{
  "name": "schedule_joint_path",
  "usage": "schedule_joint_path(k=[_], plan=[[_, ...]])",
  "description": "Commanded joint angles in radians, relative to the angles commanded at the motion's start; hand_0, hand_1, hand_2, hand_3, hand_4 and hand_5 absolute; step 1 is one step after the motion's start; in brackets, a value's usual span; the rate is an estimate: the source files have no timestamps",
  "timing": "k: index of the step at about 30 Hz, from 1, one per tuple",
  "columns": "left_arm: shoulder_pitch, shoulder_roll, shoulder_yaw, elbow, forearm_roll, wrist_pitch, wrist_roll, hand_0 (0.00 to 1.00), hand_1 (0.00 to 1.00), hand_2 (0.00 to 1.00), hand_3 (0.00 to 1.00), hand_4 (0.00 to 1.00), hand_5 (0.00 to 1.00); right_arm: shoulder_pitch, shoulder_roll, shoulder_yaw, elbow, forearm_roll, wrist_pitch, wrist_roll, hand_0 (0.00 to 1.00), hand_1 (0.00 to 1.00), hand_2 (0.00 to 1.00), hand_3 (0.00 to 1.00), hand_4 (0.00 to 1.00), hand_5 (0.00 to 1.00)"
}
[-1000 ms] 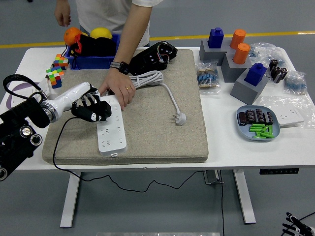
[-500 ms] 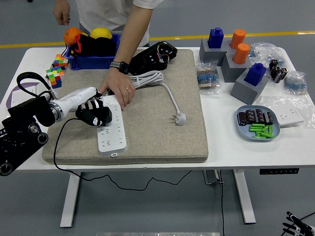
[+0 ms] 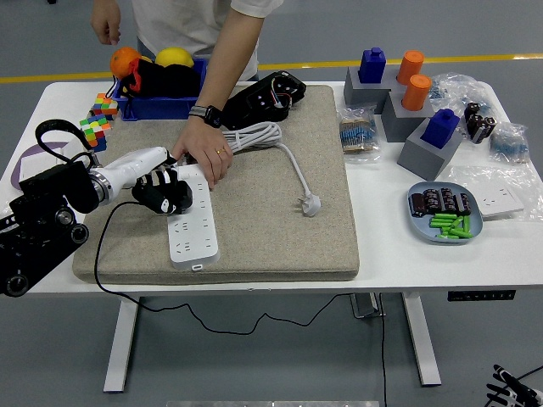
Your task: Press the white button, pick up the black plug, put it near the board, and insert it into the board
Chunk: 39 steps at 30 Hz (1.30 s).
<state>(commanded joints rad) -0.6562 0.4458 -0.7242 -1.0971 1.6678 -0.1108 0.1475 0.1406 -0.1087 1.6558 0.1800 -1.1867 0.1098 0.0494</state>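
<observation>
From the head view we see our left hand point(image 3: 163, 193) reaching in from the left over the far end of the white power strip point(image 3: 192, 222), which lies lengthwise on the beige mat point(image 3: 280, 212) covering most of the desk point(image 3: 407, 254). The hand's fingers are curled over something black at the strip's far end, with a thin black cable point(image 3: 106, 254) trailing from there over the mat's near left edge; we cannot tell whether the black plug itself is gripped or already seated, since the hand hides it. Our right hand is just in view at the bottom right corner.

A person's hand point(image 3: 204, 153) rests on the strip's far end, just beside ours, pressing it down. A coiled white cord with its plug point(image 3: 310, 204) lies on the mat to the right of the strip. On the right side of the desk sits a blue tray point(image 3: 445, 214) with green pieces.
</observation>
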Motion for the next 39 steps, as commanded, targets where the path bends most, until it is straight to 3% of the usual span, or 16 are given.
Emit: schedule_joint_path(k=[25, 39], plan=[[-0.01, 0.024, 0.027, -0.022, 0.004, -0.02, 0.031, 0.296, 0.385, 0.389, 0.397, 0.774, 0.002, 0.0, -0.001, 0.004, 0.0, -0.003, 0.0, 0.0, 0.722, 0.607, 0.55, 0.656, 0.732, 0.487], [-0.031, 0.016, 0.058, -0.017, 0.019, -0.022, 0.051, 0.292, 0.382, 0.387, 0.395, 0.771, 0.002, 0.002, -0.002, 0.0, 0.0, 0.0, -0.001, 0.0, 0.722, 0.607, 0.55, 0.656, 0.732, 0.488]])
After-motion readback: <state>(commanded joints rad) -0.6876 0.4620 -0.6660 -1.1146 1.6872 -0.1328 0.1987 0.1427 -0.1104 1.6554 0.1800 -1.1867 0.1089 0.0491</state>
